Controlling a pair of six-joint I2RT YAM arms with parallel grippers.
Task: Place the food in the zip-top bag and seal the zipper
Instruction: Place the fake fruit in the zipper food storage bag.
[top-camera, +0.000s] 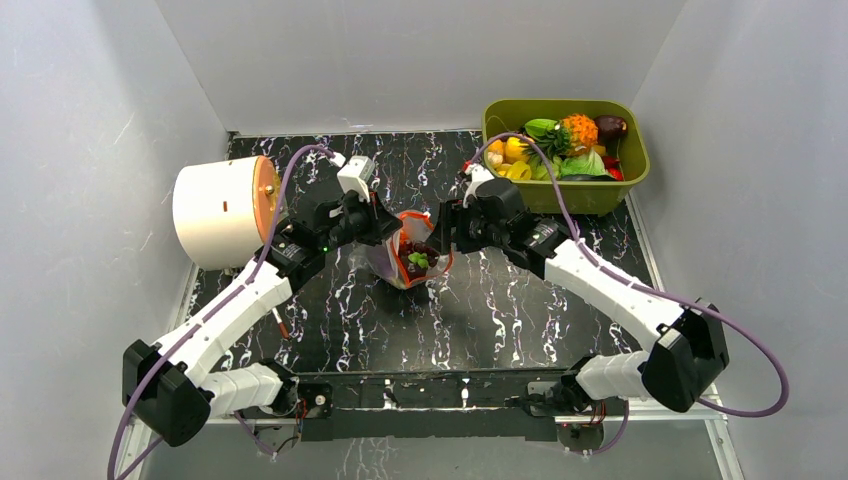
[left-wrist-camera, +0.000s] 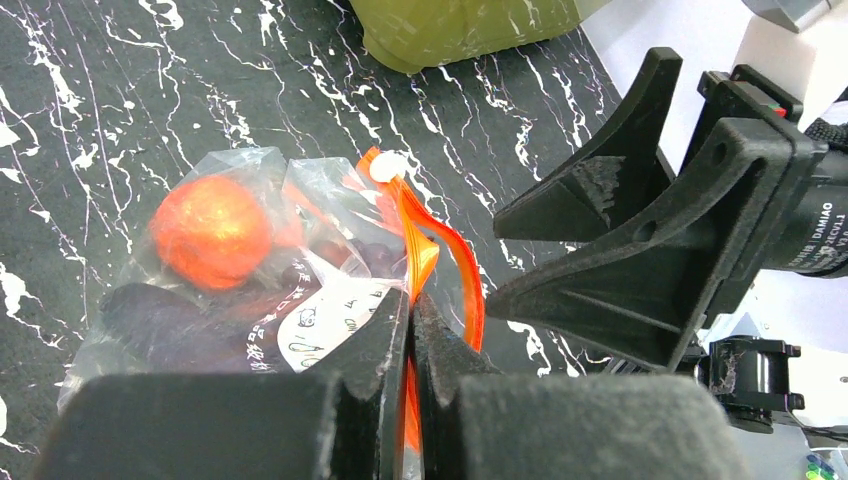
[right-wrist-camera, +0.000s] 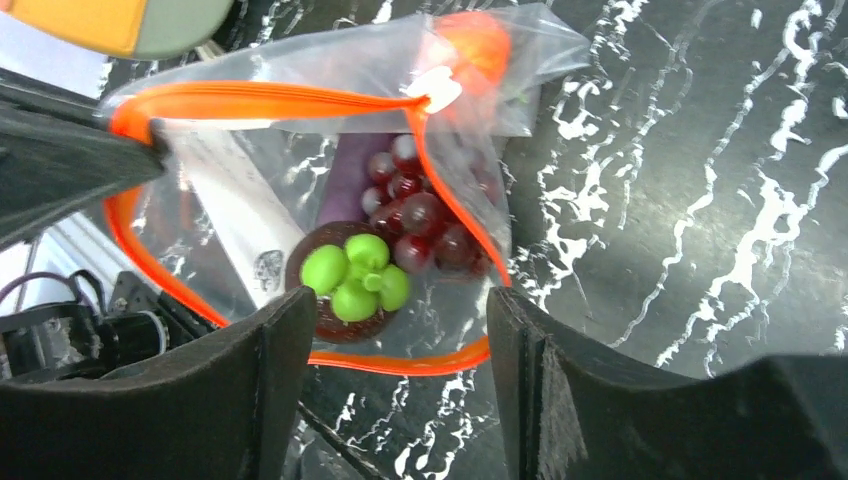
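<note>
Centrally on the black marbled tabletop (top-camera: 500, 310), the zip-top bag (top-camera: 415, 258) stands mouth-open between the two arms.
Left gripper (left-wrist-camera: 412, 312): jaws pressed together on the orange zipper (left-wrist-camera: 422, 255). Right gripper (right-wrist-camera: 400, 400): jaws wide, straddling the opposite stretch of zipper without pinching it. Inside the bag lie dark grapes (right-wrist-camera: 420, 212), a maroon round fruit (right-wrist-camera: 352, 275) and an orange-red round piece (left-wrist-camera: 210, 232). The print on a white label (left-wrist-camera: 330, 320) is illegible. The right arm's motor housing (left-wrist-camera: 815, 220) reads "DAMIAO". More toy food fills the olive-green bin (top-camera: 590, 195), far right.
</note>
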